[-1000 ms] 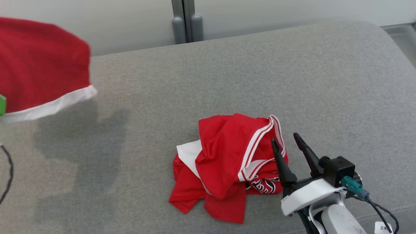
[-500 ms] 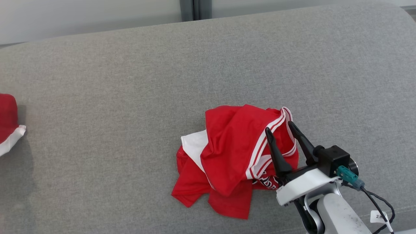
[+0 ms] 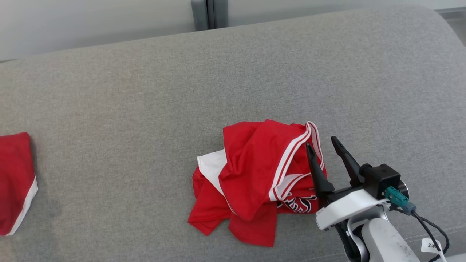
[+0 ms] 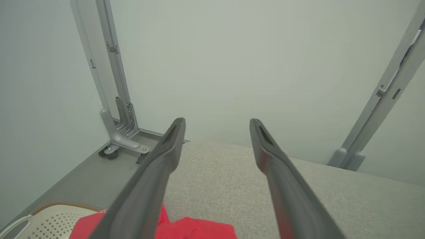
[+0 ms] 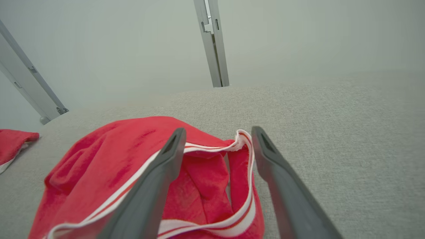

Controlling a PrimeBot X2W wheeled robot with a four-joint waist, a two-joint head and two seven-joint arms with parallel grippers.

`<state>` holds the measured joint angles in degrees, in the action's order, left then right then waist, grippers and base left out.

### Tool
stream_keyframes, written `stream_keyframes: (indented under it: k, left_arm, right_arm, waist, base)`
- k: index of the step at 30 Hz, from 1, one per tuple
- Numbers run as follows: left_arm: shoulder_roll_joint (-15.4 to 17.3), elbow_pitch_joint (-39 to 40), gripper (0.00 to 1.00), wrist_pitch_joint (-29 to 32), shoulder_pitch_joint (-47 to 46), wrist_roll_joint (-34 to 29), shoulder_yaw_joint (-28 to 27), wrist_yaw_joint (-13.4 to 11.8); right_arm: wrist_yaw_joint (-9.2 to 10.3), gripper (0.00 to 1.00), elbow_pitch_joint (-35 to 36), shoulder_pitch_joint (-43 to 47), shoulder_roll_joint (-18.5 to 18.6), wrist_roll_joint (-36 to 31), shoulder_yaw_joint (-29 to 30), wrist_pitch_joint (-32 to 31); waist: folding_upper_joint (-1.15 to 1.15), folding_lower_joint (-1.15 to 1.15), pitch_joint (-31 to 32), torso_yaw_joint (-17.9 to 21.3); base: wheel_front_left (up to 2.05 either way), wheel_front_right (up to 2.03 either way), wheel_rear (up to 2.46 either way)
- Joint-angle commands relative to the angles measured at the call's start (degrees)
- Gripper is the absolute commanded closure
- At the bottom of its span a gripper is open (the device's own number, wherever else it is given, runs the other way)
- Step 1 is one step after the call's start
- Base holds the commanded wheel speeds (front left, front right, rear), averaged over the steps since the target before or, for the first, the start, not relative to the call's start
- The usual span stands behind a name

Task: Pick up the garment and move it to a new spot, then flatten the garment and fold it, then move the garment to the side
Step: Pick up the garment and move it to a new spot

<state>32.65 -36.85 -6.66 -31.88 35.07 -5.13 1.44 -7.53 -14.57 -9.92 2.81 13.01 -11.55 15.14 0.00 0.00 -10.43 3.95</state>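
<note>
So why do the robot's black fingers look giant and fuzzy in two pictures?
Left wrist view: the camera sits right behind the left gripper, so it looms huge and smears toward the bottom edge. Right wrist view: same with the right gripper; the red garment beyond looks sharper. Head view: farther off, soft even light, no glare, grey cushion weave crisp.

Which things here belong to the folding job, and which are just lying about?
In the job: crumpled red garment, right gripper open over its striped edge, grey cushion, red cloth at the left edge.
Lying about: white basket, grey metal posts.
</note>
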Motion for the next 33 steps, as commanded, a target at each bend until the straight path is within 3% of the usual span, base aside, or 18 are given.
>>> stream_keyframes:
  k: [1,4,14,18,22,27,33]
  left_arm:
    - [-1.1,1.9,0.0,-1.3,0.1,-0.5,0.6,0.6]
    - [-4.6,8.2,0.0,-2.1,2.3,-1.2,3.1,0.6]
    - [-16.5,29.8,0.0,-4.9,18.2,-4.4,11.5,-4.4]
    - [-21.1,33.2,0.0,-7.1,26.0,-5.0,14.4,-4.6]
    - [-23.4,31.9,0.0,-8.2,32.2,-7.2,15.8,-5.2]
    - [-25.6,33.3,0.0,-8.5,37.8,-11.3,12.6,-4.1]
    - [-28.5,35.9,0.0,-8.5,44.4,-17.8,6.9,1.2]
  right_arm:
    - [0.08,0.0,0.3,0.6,0.1,-0.4,0.4,0.0]
    - [0.08,0.0,1.0,1.3,0.1,-1.0,1.4,0.0]
    - [0.07,0.0,4.1,2.1,0.1,-3.4,3.5,0.0]
    - [0.08,0.0,4.2,3.6,0.1,-4.5,5.1,0.0]
    - [0.08,0.0,3.7,5.3,0.1,-6.3,6.2,0.0]
    - [0.08,0.0,3.7,7.3,0.1,-7.5,7.0,0.0]
    - [0.08,0.0,4.2,10.1,0.1,-7.0,8.5,0.0]
  waist:
    - [0.0,0.0,1.6,-0.3]
    - [0.0,0.0,3.1,-0.6]
    - [0.0,0.0,5.5,0.5]
    - [0.0,0.0,6.6,0.6]
    - [0.0,0.0,7.8,0.3]
    - [0.0,0.0,8.9,-0.3]
    - [0.0,0.0,10.1,-2.4]
  base:
    - [0.0,0.0,0.0]
    - [0.0,0.0,0.0]
    - [0.0,0.0,0.0]
    - [0.0,0.0,0.0]
    - [0.0,0.0,0.0]
    - [0.0,0.0,0.0]
    - [0.0,0.0,0.0]
